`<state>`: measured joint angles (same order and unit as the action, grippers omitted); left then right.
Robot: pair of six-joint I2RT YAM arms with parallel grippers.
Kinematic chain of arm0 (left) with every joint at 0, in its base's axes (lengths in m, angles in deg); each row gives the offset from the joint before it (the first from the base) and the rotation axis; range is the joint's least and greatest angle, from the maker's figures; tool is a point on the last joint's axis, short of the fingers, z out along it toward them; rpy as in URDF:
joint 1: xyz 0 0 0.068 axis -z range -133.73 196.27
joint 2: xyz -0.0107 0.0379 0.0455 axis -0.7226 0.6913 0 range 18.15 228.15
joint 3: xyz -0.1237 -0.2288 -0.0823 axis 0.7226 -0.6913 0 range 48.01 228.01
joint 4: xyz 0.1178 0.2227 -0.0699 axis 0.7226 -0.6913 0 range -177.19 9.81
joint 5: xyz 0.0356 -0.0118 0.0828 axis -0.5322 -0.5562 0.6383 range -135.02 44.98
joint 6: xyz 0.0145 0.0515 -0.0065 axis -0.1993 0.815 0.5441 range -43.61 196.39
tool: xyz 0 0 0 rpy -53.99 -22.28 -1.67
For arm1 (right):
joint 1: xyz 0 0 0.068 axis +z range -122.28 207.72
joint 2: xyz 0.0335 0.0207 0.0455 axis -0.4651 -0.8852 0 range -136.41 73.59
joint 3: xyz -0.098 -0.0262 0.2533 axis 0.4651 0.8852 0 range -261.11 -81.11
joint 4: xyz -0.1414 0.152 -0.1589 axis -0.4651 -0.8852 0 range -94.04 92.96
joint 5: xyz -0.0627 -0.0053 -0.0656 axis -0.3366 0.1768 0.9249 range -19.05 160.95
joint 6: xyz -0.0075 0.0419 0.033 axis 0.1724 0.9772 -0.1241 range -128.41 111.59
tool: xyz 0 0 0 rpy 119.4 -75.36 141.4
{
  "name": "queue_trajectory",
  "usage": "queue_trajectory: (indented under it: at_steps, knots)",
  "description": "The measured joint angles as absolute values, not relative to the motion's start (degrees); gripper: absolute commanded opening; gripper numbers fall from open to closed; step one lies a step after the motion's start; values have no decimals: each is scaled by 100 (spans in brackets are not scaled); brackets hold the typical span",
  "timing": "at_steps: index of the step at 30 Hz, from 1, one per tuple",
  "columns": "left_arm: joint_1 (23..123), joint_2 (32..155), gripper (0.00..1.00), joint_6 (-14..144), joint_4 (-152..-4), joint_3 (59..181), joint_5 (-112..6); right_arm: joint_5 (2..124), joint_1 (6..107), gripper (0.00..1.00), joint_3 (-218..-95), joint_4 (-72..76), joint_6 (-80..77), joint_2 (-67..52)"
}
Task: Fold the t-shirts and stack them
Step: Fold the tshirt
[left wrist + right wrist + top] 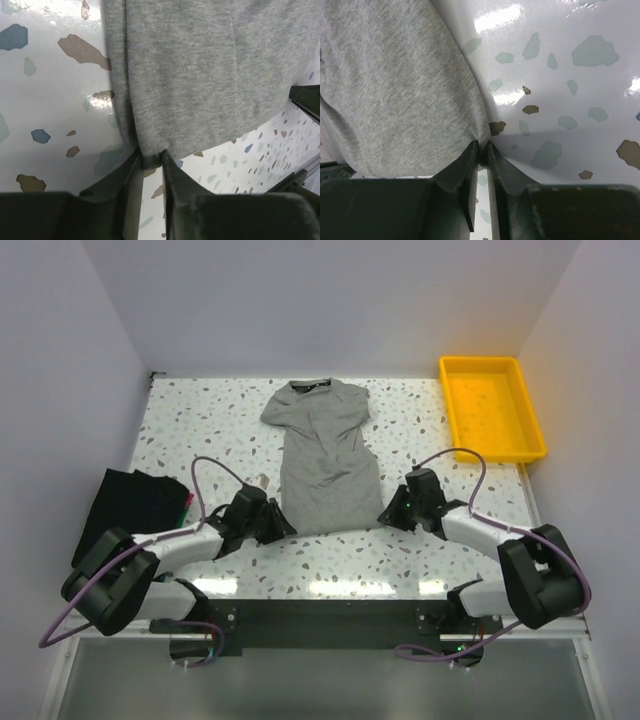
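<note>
A heather-grey t-shirt (325, 450) lies lengthwise in the middle of the table, collar at the far end, sleeves out to the sides. My left gripper (277, 523) is shut on its near left hem corner (150, 157). My right gripper (388, 513) is shut on the near right hem corner (481, 145). In both wrist views grey cloth bunches between the fingertips. A folded black t-shirt (135, 502) lies at the left edge, with a strip of green and red (188, 502) showing at its right side.
A yellow plastic tray (492, 405) stands at the far right of the speckled table (200, 420). White walls close in the left, back and right. The left arm's base (110, 580) overlaps the black shirt's near end.
</note>
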<state>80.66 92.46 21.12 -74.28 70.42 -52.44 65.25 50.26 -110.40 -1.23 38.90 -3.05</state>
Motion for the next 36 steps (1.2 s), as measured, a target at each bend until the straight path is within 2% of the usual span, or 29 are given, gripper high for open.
queue_trajectory:
  at_steps: [2,3,5,13,22,30,35,36]
  knots:
    - [8125,9362,13,2141,-7557,7158,-5135,6497,5026,7,-11065,-110,3860,-392]
    - [8160,9423,6,2143,-7631,7230,-5074,6490,5026,0,-11102,-132,3827,-429]
    - [8230,9543,0,2161,-7880,7440,-4925,6495,5026,0,-11191,-221,3729,-491]
    - [8280,9204,0,2191,-8870,7663,-4517,6552,5026,0,-11434,-964,3287,-226]
    - [8558,8009,0,2008,-9729,7532,-4392,6436,5033,0,-11220,-1734,3143,1103]
    - [9388,7005,0,1319,-10237,6824,-4311,5916,5059,0,-10444,-2595,3239,2819]
    - [10247,6618,0,615,-10508,6570,-4149,5575,5103,0,-10131,-3224,3364,3791]
    - [10431,6612,2,473,-10538,6544,-4121,5496,5103,9,-10092,-3375,3392,3951]
